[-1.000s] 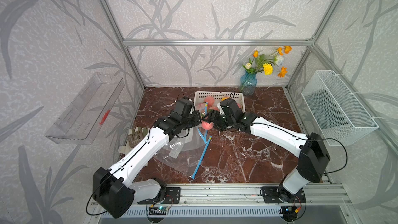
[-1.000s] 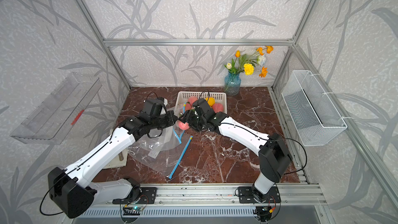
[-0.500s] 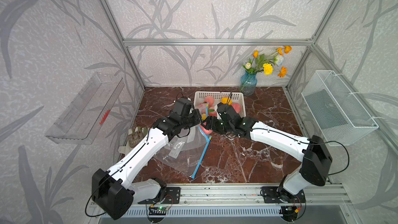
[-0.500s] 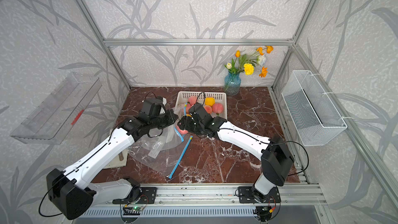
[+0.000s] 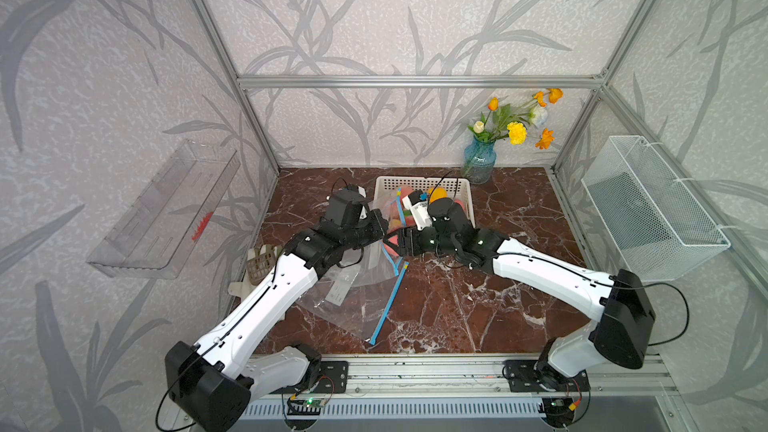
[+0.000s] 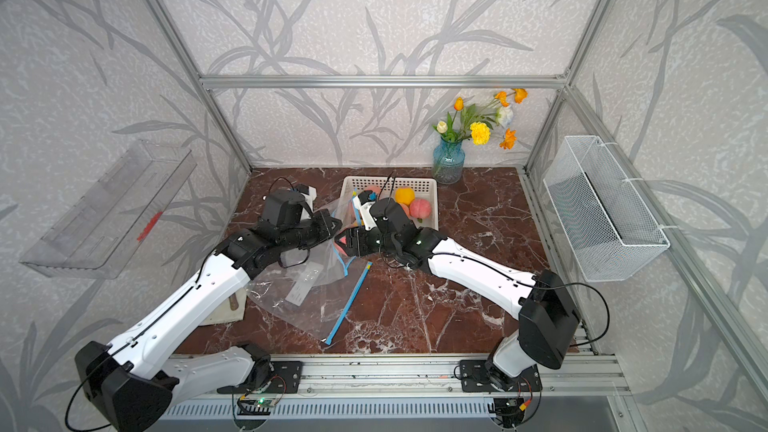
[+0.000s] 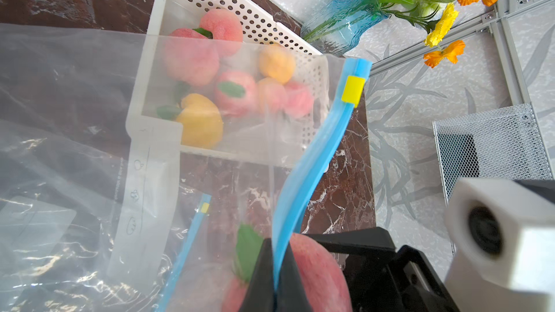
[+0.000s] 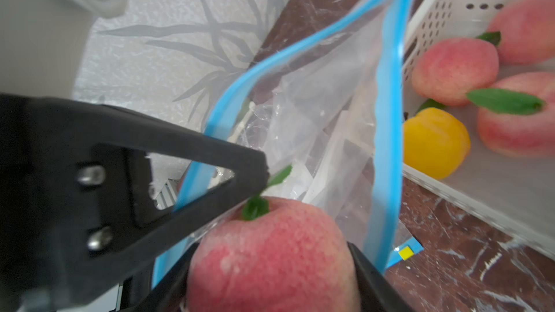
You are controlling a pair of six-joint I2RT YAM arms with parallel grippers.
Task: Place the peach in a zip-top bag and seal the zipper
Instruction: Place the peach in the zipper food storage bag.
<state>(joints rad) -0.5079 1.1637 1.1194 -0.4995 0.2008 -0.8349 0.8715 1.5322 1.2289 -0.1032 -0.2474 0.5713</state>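
- While the left gripper (image 7: pixel 274 280) kept its fingers pressed together on the blue zipper strip (image 7: pixel 312 160) of the zip-top bag (image 7: pixel 75 109), that edge stood raised above the marble table (image 5: pixel 478 305).
- Right gripper (image 5: pixel 393 241): fingers spread around the peach (image 8: pixel 270 259), one against each side of it; green leaf pointed toward the left fingertips.
- Peach sat at the bag's open mouth, between the two blue zipper edges in the right wrist view. How far inside, could not tell.
- Yellow slider (image 7: pixel 353 89) sat near the far end of the pinched strip.
- White basket (image 7: pixel 168 136) stood just behind the bag, with more pink and yellow fruit in it.
- Second clear bag (image 5: pixel 361 309) lay flat on the table beside the left arm.
- Blue vase (image 5: pixel 478 162) with flowers stood at the back, right of the basket.
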